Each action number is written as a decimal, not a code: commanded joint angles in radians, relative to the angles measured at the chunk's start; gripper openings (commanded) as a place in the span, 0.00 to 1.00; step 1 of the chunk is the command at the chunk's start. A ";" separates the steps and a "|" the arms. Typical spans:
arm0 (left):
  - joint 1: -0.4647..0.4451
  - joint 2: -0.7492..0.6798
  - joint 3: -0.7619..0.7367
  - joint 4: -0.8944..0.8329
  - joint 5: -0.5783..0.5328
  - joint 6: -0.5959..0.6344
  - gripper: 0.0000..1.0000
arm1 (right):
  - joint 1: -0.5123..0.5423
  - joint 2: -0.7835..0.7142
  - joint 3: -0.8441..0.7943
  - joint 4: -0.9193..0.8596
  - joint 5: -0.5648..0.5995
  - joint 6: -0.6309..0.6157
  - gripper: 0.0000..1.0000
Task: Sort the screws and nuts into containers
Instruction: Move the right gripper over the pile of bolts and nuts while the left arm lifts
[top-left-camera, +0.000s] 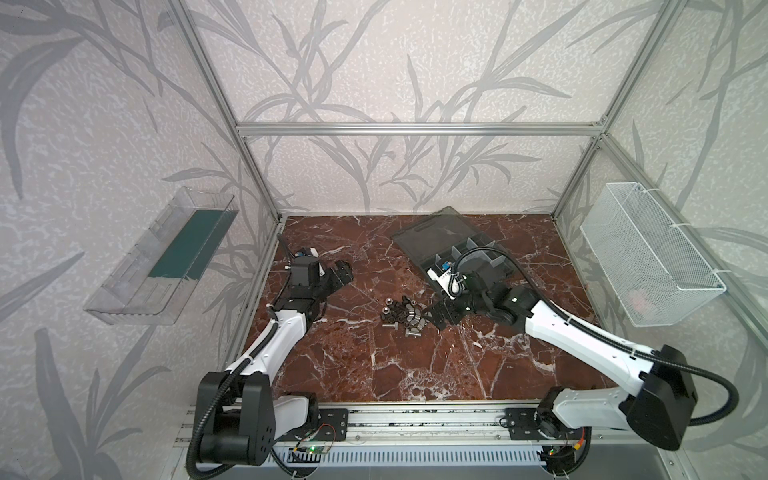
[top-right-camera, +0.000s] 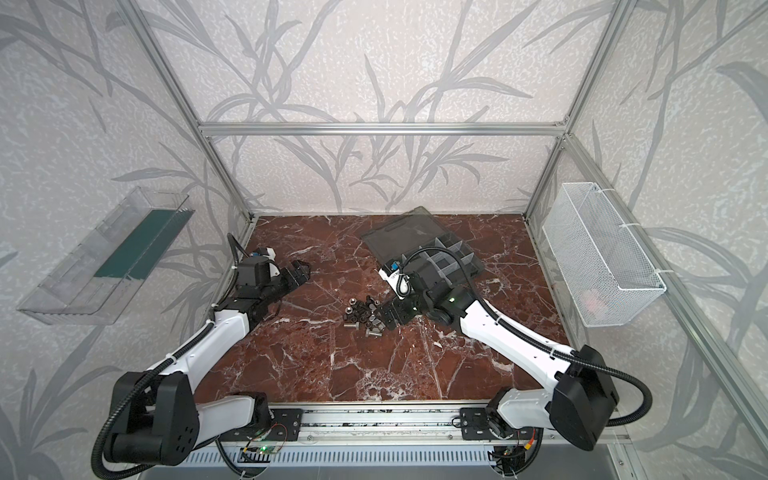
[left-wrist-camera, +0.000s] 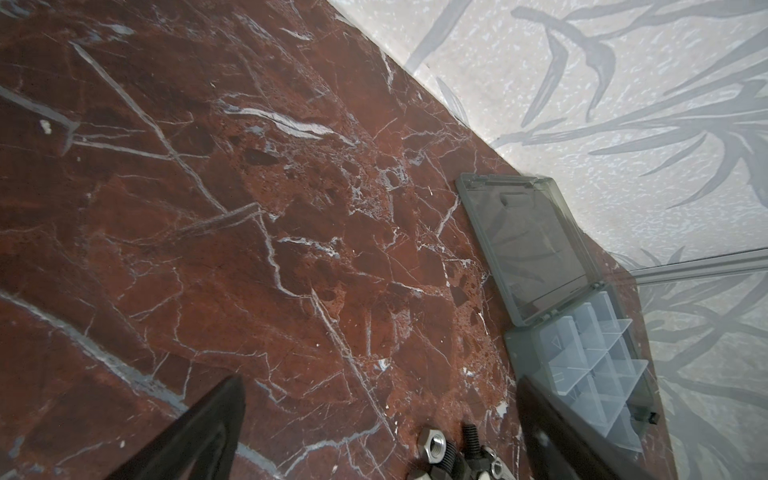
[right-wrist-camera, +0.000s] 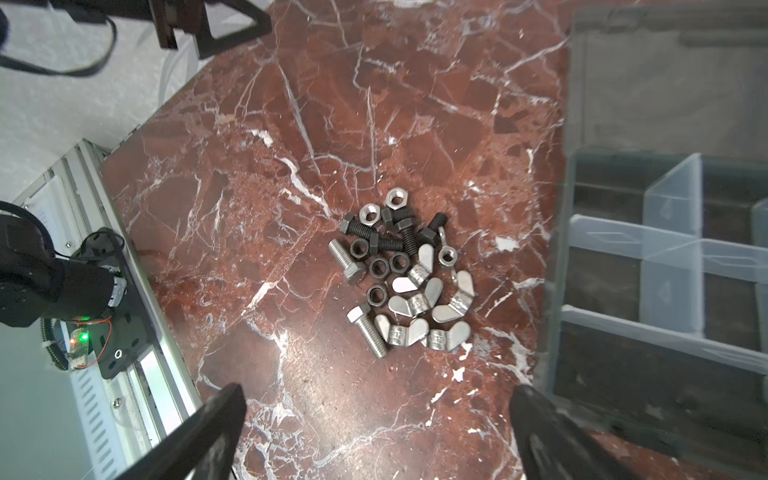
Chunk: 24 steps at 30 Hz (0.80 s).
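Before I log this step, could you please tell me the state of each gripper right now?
Left gripper: open, empty.
Right gripper: open, empty, by the screws and nuts.

Soft, even light is filling both top views, and shadows on the marble table (top-left-camera: 374, 353) are showing faintly. Wide-angle stretching is appearing toward the frame corners. In the right wrist view the organiser box (right-wrist-camera: 665, 257) is looking blurred.
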 joint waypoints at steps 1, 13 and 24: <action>-0.006 -0.027 0.022 -0.077 0.031 -0.058 0.99 | 0.029 0.072 0.082 -0.051 0.009 0.021 0.99; -0.012 -0.016 0.046 -0.149 -0.004 -0.111 0.99 | 0.084 0.188 0.150 -0.191 0.379 0.490 0.99; -0.022 0.067 0.095 -0.135 0.047 -0.112 0.99 | 0.085 0.284 0.174 -0.202 0.394 0.651 0.99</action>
